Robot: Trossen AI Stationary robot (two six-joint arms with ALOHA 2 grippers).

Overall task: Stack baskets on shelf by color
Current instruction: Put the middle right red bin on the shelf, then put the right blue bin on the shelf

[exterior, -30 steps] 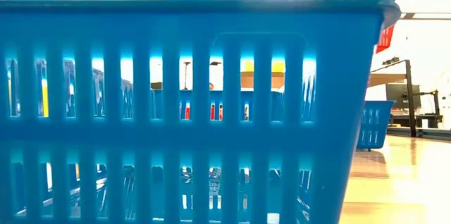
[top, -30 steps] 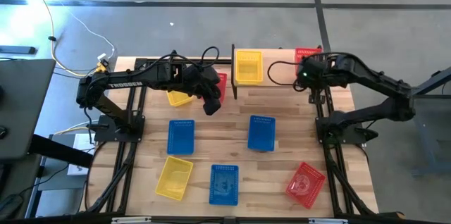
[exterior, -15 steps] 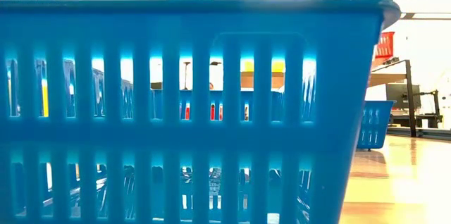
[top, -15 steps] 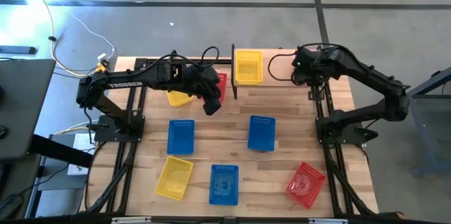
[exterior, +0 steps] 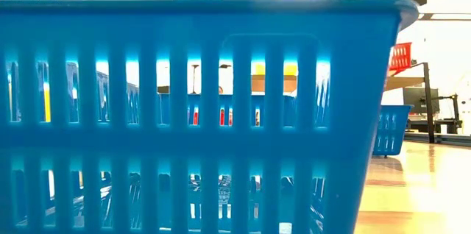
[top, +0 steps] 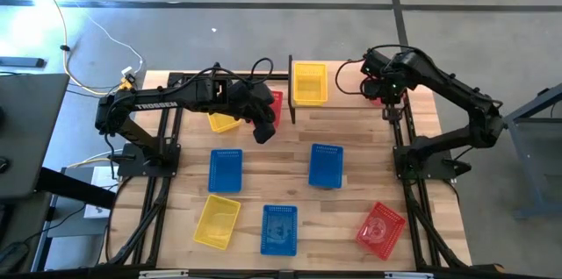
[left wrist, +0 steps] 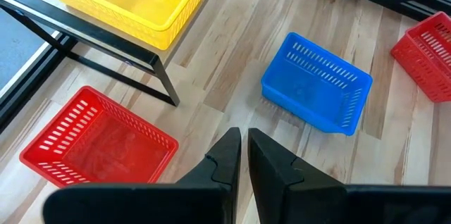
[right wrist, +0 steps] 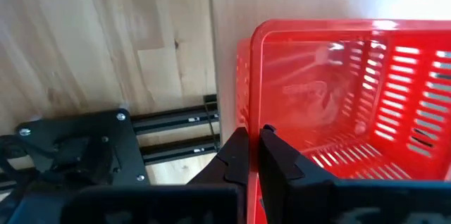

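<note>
The shelf stands at the table's far edge with a yellow basket on its left part. My right gripper is above the shelf's right part, shut on a red basket; the low view shows that basket just over the plank. My left gripper hangs shut and empty above the table, between a red basket beside the shelf leg and a blue basket. On the table lie more baskets: blue, yellow, blue, red. My right gripper pinches the red basket's side wall at its rim, one finger inside the basket and one outside. The fingers come steeply from above. The basket hangs below them, open side up, over the shelf plank; whether its bottom touches the plank I cannot tell.
A yellow basket lies half hidden under my left arm. The nearest blue basket fills most of the low view. The black arm bases stand at the table's left and right edges. Bare shelf plank shows between the yellow and red baskets.
My right gripper has swung toward the table's left along the shelf, tipped more steeply downward and sunk toward the plank, carrying the red basket with it. The basket now hangs lower over the shelf's right part.
</note>
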